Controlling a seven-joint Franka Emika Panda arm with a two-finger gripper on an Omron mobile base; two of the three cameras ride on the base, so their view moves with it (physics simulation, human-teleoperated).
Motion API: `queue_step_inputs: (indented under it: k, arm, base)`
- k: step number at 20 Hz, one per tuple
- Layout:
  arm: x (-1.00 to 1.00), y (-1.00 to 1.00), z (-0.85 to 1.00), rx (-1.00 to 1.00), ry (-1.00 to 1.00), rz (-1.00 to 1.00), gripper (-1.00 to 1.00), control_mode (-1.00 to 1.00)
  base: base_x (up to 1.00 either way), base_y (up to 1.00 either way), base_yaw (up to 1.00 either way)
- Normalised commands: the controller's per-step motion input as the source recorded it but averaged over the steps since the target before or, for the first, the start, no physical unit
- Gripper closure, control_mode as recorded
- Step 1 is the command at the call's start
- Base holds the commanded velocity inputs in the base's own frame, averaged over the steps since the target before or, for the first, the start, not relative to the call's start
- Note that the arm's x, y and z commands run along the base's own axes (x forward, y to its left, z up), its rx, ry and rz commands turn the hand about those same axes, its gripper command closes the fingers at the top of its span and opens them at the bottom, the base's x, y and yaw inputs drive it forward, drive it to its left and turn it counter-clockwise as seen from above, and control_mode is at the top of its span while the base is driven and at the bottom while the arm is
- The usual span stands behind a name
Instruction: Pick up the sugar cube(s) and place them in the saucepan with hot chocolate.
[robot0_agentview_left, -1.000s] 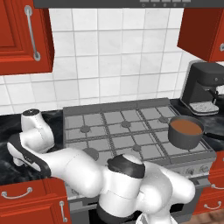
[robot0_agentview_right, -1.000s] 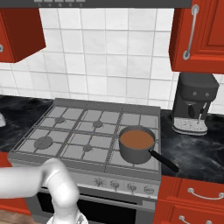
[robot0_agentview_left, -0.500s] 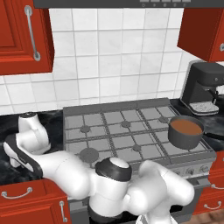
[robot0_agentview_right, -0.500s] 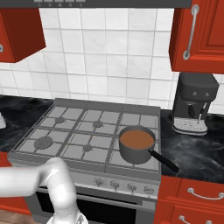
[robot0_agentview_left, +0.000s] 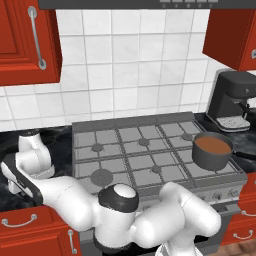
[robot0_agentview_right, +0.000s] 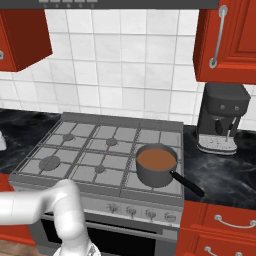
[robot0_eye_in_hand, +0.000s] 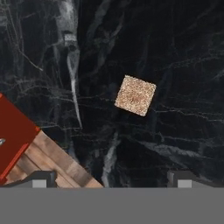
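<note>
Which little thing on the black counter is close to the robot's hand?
The tan speckled cube, lying just ahead of the open gripper.

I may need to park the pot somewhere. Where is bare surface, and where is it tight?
The stove's left and middle grates are bare. Black counter lies open around the sugar cube. It is tight at the right: the saucepan fills the front-right grate, its handle pointing out to the front right.
</note>
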Motion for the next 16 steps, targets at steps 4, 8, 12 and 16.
queue_step_inputs:
  k: [4,8,12,16]
  arm:
    - [0.03,0.12,-0.04,-0.01,0.07,0.0,-1.0,-1.0]
    - [0.01,0.0,0.0,-0.01,0.0,0.0,-1.0,-1.0]
    - [0.02,0.0,0.0,-0.03,0.0,-0.02,-1.0,-1.0]
    - [0.0,0.0,0.0,-0.02,0.0,-0.04,-1.0,-1.0]
  base:
    - [0.0,0.0,0.0]
    - [0.0,0.0,0.0]
    - [0.0,0.0,0.0]
    - [0.0,0.0,0.0]
